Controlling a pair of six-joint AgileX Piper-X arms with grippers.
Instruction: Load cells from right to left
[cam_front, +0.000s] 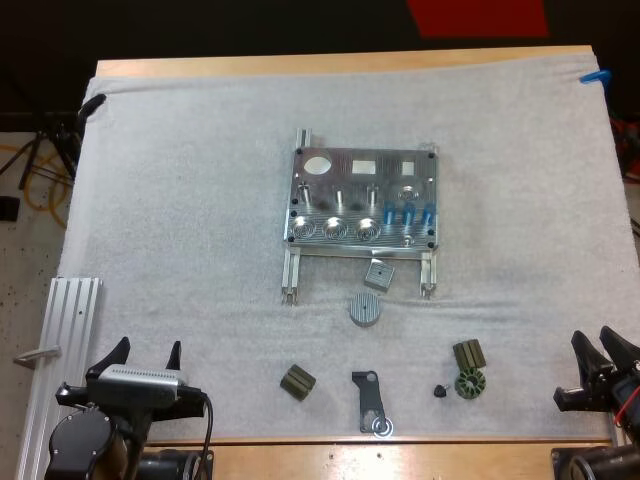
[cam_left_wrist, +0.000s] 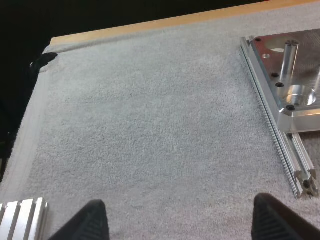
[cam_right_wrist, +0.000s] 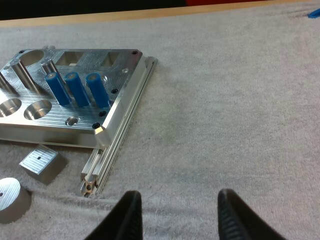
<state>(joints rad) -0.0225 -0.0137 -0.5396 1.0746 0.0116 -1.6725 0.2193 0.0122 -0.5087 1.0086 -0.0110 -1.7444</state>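
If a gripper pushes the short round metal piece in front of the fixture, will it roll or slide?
The round metal piece lies flat on its face, so it would probably slide, not roll; the fuzzy mat may drag on it. It looks solid, so likely heavy for its size. Its curved side may slip in a grip.

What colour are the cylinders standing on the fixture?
Bright blue; the cylinders show best in the right wrist view.
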